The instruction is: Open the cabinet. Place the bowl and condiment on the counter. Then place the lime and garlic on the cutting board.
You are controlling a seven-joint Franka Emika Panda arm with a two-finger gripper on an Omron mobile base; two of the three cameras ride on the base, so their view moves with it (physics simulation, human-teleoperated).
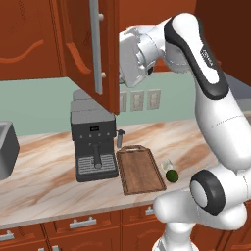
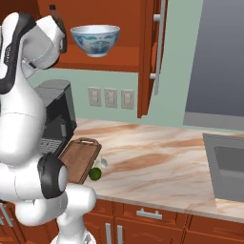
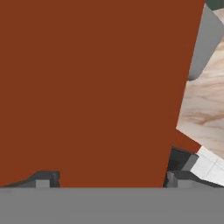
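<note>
The cabinet [image 2: 128,28] stands open, its doors [image 1: 83,44] swung out. On its shelf sits the white and blue bowl [image 2: 95,40]. Left of the bowl, the condiment's black cap [image 2: 53,8] peeks out behind my wrist. My gripper [image 3: 111,177] is open, its fingertips [image 3: 43,179] spread wide against a reddish-brown cabinet surface, up at shelf height left of the bowl. On the counter [image 1: 49,181] lies the cutting board [image 1: 141,169], with the lime [image 1: 172,175] and garlic [image 1: 167,165] just off its right edge.
A black coffee machine [image 1: 93,142] stands left of the board, under the open left door. The right door [image 2: 150,57] hangs out over the counter. A grey sink [image 2: 228,167] lies at the far right. Low drawers [image 1: 83,223] run below.
</note>
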